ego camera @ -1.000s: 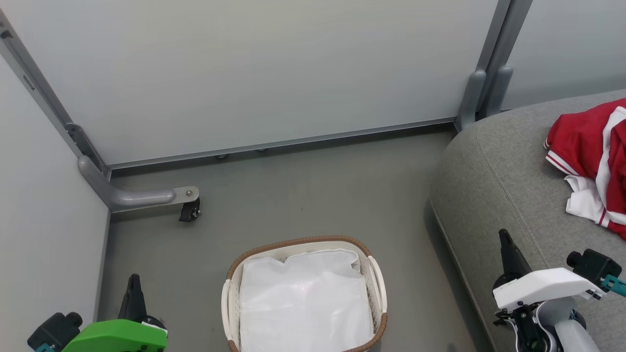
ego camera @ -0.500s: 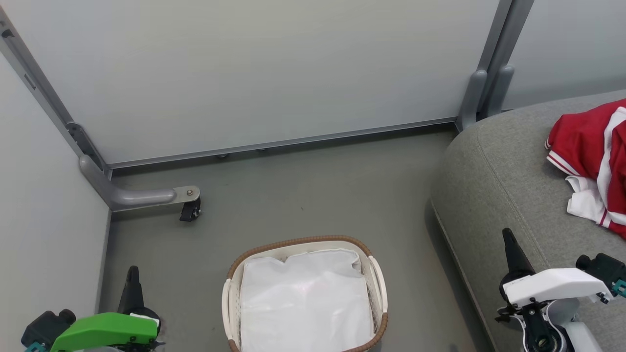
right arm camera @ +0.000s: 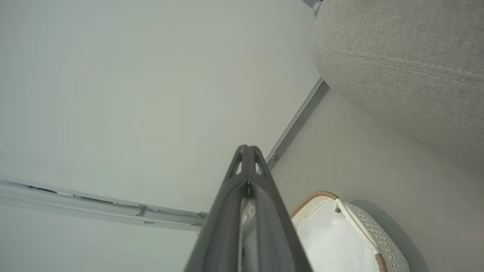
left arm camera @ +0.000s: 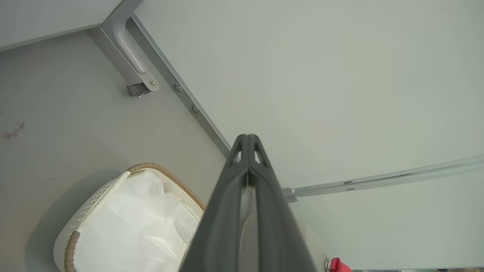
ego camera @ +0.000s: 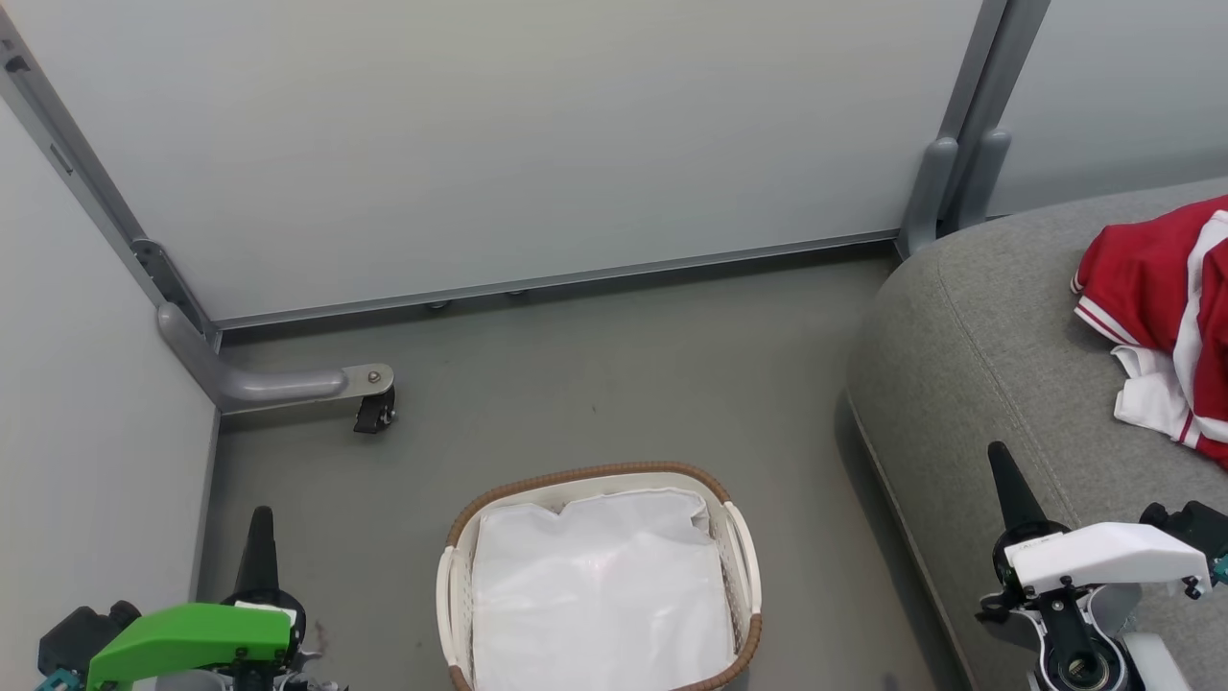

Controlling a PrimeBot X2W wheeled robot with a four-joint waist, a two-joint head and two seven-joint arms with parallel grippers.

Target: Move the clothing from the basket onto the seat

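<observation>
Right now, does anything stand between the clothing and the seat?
Nothing visible does: the clothing already lies on the seat, and the basket holds a white liner.

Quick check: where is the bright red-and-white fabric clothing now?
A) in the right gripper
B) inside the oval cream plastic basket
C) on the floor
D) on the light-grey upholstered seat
D: the clothing lies on the seat, while the basket holds a white liner.

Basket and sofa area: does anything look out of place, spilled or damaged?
Little stands out. The basket stands upright with only its white liner; the red clothing lies crumpled on the sofa. A faint reddish smudge marks the floor.
</observation>
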